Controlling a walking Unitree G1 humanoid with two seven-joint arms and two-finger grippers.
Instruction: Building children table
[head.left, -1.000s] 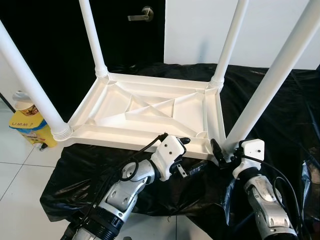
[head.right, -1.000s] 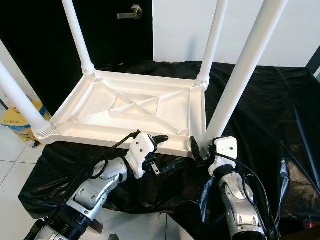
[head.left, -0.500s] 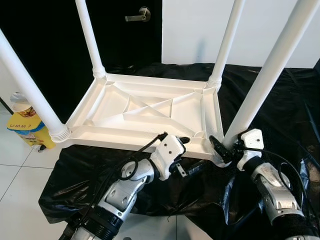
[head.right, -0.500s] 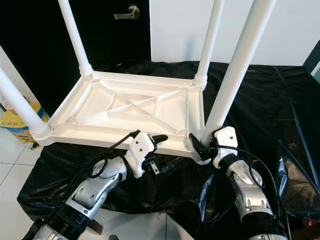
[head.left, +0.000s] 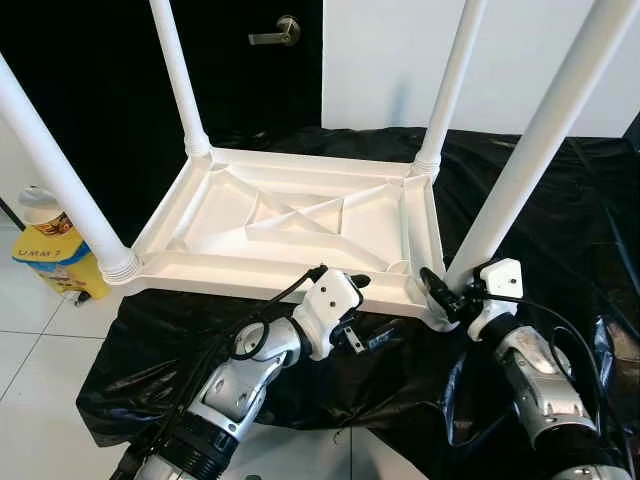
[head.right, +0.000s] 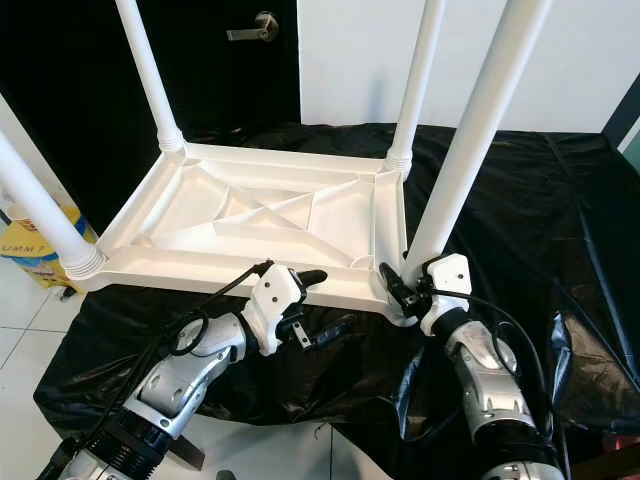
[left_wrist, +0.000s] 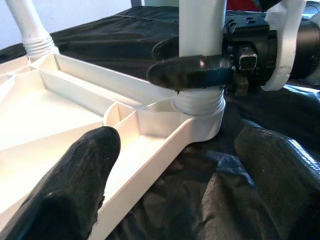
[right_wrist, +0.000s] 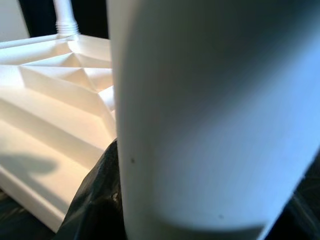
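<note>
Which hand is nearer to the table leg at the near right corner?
Right. The right hand is closed around the near right table leg just above its socket. The left hand is open at the near rim of the upturned tabletop, apart from that leg.

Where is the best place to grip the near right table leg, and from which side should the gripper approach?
Grip the near right leg low, just above its ribbed collar, coming in level from the robot's side. The leg is a smooth upright round tube, so jaws closing across it hold well, and low down it probably wobbles least. The right gripper already grips there, while the left gripper is open at the tabletop edge.
</note>
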